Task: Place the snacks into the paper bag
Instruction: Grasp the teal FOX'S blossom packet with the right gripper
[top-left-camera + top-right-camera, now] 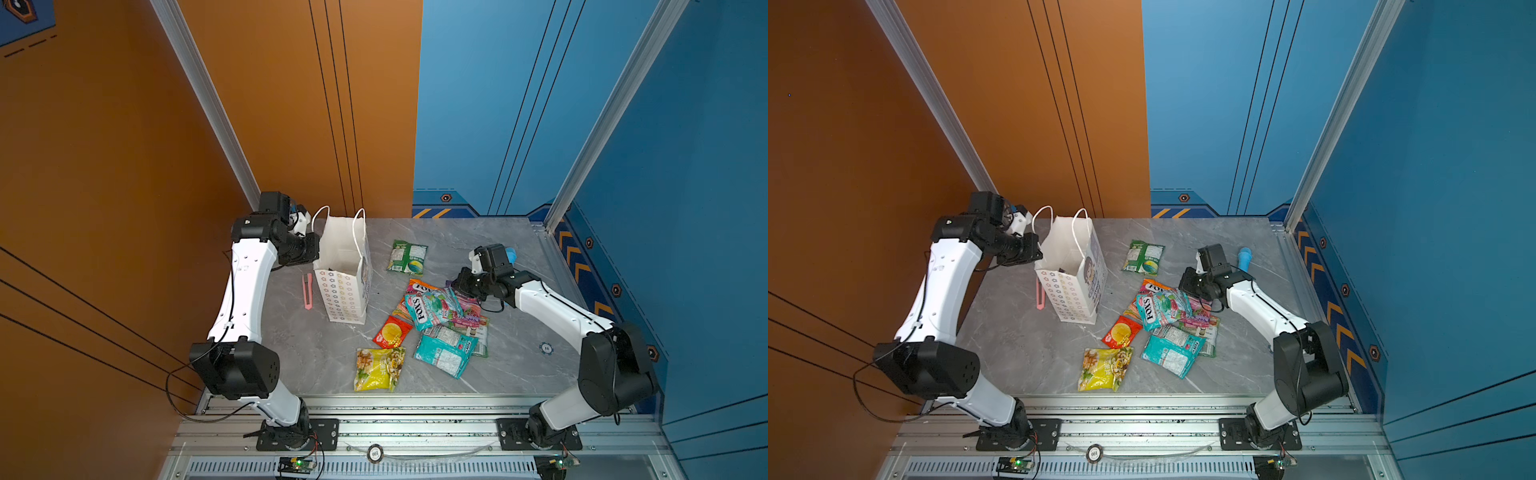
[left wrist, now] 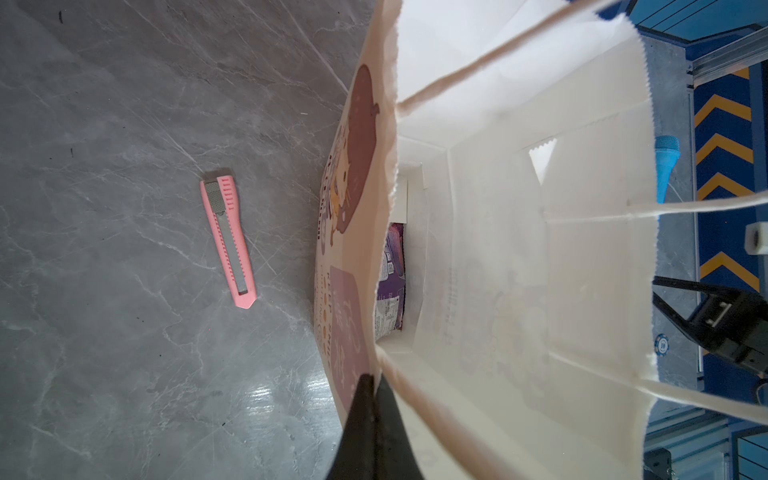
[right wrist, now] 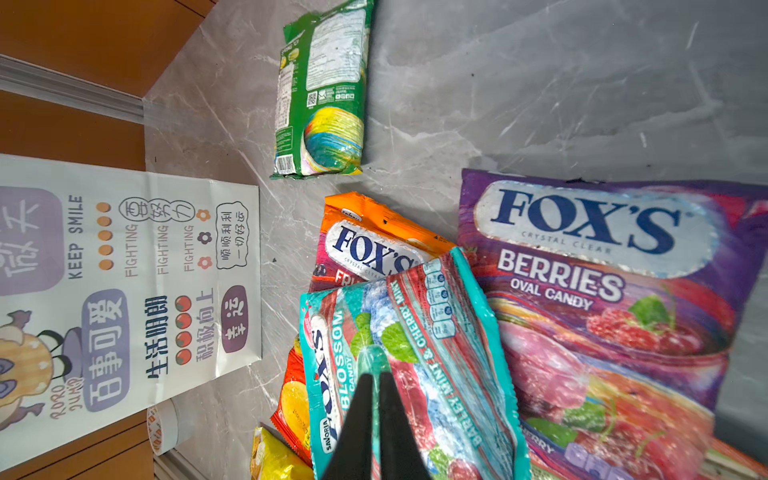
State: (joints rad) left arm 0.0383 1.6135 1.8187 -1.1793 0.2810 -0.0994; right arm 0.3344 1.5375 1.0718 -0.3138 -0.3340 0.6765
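- bag (image 1: 345,299): upright, far left of table, mouth open; left rim pinched by left gripper (image 2: 371,379), clenched on paper.
- purple packet (image 2: 392,282): inside bag, at bottom.
- teal packet (image 3: 415,332): atop pile (image 1: 469,322) right of bag; not held; empty right gripper (image 3: 371,376) hovers above, at pile's far right.
- green packet (image 1: 407,257): alone, far of pile.
- red packet (image 1: 392,332), yellow packet (image 1: 379,369): near side of pile.
- cutter (image 1: 307,291): left of bag.

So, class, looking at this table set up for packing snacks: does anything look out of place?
Yes. A pink utility knife lies beside the paper bag, and a light blue microphone-shaped cylinder sits at the far right of the table. Neither is a snack.
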